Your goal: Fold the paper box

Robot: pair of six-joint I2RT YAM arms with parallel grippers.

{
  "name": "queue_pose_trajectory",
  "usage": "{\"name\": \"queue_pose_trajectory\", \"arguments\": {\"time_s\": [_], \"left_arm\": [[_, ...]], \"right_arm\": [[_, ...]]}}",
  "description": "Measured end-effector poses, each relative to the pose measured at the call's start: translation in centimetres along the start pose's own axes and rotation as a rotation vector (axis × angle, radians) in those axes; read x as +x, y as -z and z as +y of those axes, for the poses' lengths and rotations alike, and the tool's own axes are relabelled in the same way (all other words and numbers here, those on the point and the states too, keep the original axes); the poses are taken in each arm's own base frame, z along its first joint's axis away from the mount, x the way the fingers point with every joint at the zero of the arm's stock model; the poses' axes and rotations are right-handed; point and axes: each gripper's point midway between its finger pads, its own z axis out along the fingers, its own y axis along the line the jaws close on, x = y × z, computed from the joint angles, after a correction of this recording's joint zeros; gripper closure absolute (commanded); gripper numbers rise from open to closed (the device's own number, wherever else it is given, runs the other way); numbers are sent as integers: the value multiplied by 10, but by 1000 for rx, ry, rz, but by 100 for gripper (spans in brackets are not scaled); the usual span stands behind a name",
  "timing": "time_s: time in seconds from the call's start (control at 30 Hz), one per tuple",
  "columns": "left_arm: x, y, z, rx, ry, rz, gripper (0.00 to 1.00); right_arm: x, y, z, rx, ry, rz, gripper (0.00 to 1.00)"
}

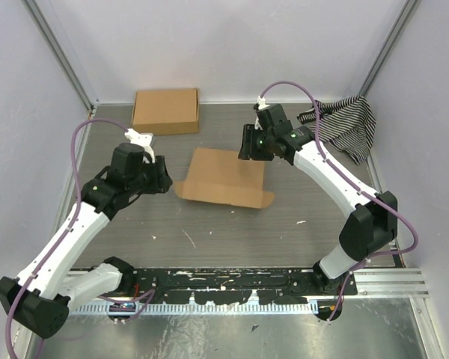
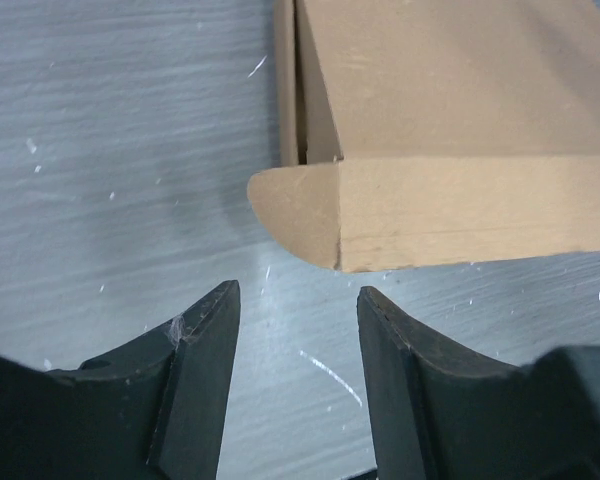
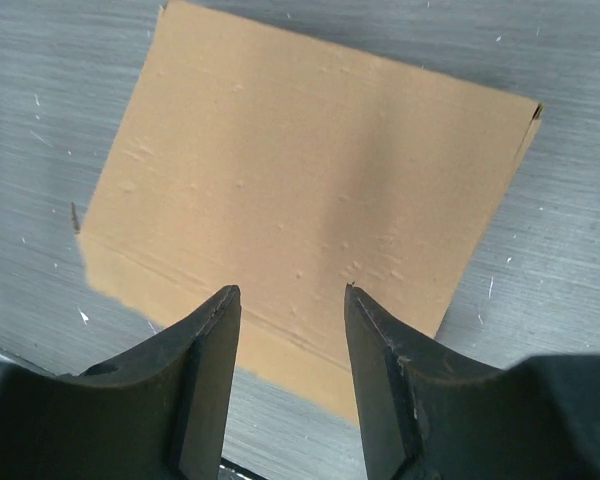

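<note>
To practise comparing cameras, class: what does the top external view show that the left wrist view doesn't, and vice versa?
Only top external: the smaller box, striped cloth, and right gripper by the paper box. Only left wrist: the rounded corner flap close up, apart from the open left gripper. Both: paper box, left gripper, grey table.

The grey wood-grain table (image 1: 232, 232) carries the brown paper box (image 1: 226, 177) at its middle, a smaller cardboard box (image 1: 165, 111) far left, and a striped cloth (image 1: 349, 126) bunched far right.
</note>
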Motion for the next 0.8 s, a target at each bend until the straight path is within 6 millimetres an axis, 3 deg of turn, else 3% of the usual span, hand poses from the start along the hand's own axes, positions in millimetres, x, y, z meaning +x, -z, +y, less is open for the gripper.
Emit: {"name": "queue_pose_trajectory", "arguments": {"time_s": [0.17,0.27,0.37,0.57,0.8], "left_arm": [[-16,21,-4,10,37,-45,34],[-23,11,-9,13,41,-36,34],[-21,-20,-14,2,29,41,34],[18,-95,-8,-46,-23,267,36],[23,-138,-10,-57,-62,352,39]], "right_arm": [[24,-9,-5,19,-3,57,44],[37,-14,-12,42,-22,85,39],[53,-19,-22,76,-48,120,39],[82,-29,-48,163,-80,180,38],[93,-50,-71,246,-95,224,38]]}}
